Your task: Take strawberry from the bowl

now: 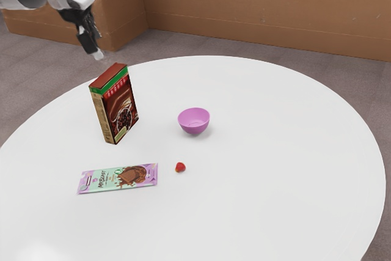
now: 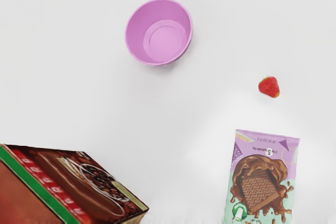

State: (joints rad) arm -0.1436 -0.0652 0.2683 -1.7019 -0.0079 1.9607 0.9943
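Tool (image 1: 98, 55) raised near box (image 1: 115, 105) — aperture and grip indeterminable; strawberry (image 1: 180, 167) on counter (image 1: 275, 169), outside bowl (image 1: 193, 121), well apart from tool.

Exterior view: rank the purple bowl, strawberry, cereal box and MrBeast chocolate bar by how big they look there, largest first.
1. Cereal box, standing upright
2. MrBeast chocolate bar, lying flat
3. Purple bowl
4. Strawberry, by far the smallest
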